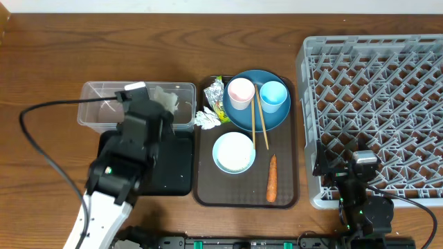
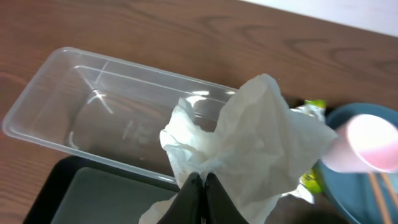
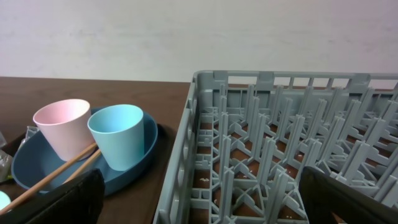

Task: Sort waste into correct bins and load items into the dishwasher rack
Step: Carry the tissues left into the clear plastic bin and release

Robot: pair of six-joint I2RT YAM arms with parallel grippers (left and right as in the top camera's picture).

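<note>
tissue is the thing in hand: the left gripper (image 2: 202,182) is pressed together on a small fold of a crumpled white tissue (image 2: 249,143). the tissue billows above the inside of the clear rectangular plastic tub (image 2: 62,59), towards its right end; the flat black rectangular tray (image 2: 56,183) touches the tub. the right gripper (image 3: 199,180) stands spread wide with nothing between its jaws, low by the near corner of the large grey plastic dishwasher rack (image 3: 267,124).

the likely trouble is the drop. the tissue is light and wide, so if it is let go from this spot it could drape over the tub wall or settle on the black tray instead of inside. it might also cling to the pads when they part. the pinch takes only a thin fold, so a quick swing could shake it loose early. the pink cup (image 2: 364,146) on the large round blue plate (image 2: 339,186) stands well to the right of the tissue, so only a long sideways sweep could knock it over.
</note>
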